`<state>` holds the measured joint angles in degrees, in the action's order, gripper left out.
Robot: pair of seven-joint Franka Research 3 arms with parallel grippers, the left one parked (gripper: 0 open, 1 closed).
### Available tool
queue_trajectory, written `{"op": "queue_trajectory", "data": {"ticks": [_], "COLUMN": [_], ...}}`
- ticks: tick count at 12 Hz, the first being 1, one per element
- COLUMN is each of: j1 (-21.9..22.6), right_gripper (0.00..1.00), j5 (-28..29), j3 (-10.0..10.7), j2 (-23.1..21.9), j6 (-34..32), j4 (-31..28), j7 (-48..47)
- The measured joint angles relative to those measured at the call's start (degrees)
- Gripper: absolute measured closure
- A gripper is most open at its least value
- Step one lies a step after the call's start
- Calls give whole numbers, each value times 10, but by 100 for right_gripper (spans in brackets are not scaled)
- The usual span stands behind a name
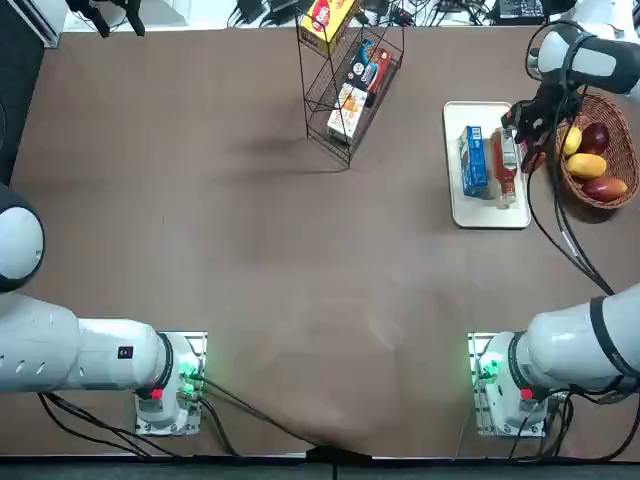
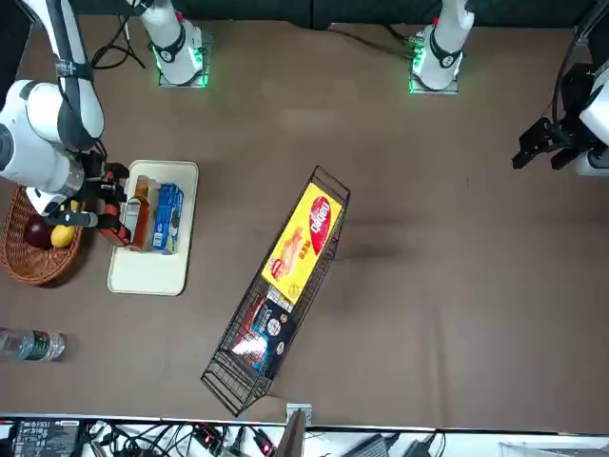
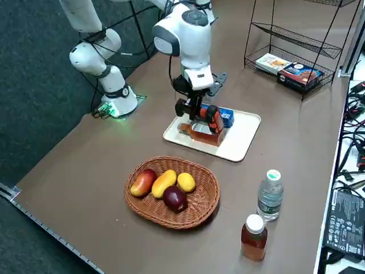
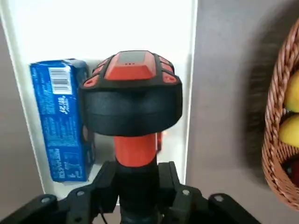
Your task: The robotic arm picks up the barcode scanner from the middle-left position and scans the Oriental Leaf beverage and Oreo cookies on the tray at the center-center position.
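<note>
Over the tray, scanner in grip

Above the tray's [image 1: 457,190] fruit-basket side, the right pincer [image 4: 138,186] was clenched on the scanner [image 4: 133,93], its two fingers parted only by the thickness of the black handle between them. The scanner's broad head stood out beyond the fingertips, the orange-red neck just past them. Right beneath and beside it lay the bottle [image 3: 205,135], on its side on the tray, its label partly showing; whether scanner and bottle touched could not be told. Next to the bottle, on the side away from the basket, was the blue packet [image 4: 60,121], its barcode [image 4: 60,80] turned up to the wrist camera. Farther out, just beside the tray, sat the basket [image 3: 134,208] of fruit.

The pick-up was done, and the scanner had been brought to the goods. By its place the arm [image 3: 191,43] seemed to be at the bottle's scan; no beam or signal showed that either read had been made. The packet's scan was probably left, and would call for a small shift sideways.
</note>
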<state>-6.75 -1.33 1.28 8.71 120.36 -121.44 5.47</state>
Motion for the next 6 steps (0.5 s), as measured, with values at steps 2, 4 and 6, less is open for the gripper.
{"op": "queue_trajectory", "data": {"ticks": [2,4,6], "j1": [10,30,57], "right_gripper": [57,57,57], "j5": [0,2,15], "j3": [-6,-9,-11], "j2": [0,0,0], "j6": [0,-1,-1], "j4": [10,19,25], "j7": [0,-1,-10]}}
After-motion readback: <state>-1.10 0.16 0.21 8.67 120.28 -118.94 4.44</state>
